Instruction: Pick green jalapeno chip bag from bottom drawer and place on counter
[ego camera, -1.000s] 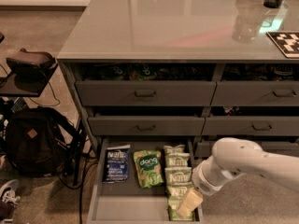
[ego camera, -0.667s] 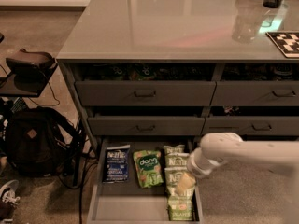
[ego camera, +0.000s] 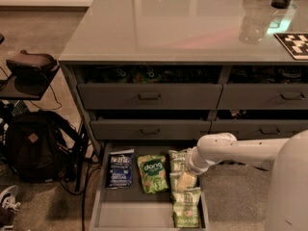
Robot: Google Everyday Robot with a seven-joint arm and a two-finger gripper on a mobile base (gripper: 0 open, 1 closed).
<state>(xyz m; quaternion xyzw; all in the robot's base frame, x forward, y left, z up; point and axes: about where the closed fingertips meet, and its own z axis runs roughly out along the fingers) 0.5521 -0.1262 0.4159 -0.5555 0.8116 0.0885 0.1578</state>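
- The arm (ego camera: 245, 150) is smooth, glossy white, a thick rounded tube.
- It ends in a domed white joint (ego camera: 214, 148), ringed below by a thin dark seam (ego camera: 192, 161).
- A broad pale grey-white shell (ego camera: 288, 186) fills the near right corner.
- The end effector (ego camera: 185, 181) is cream-tinted and blocky, low over the right side of the bottom drawer (ego camera: 134, 208).

gripper (ego camera: 186, 180) over chip bags (ego camera: 186, 210), bottom drawer (ego camera: 129, 209)

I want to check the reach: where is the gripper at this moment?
In the camera view the gripper is down in the bottom drawer, at its right side, over the green jalapeno chip bags, just right of the dong bag.
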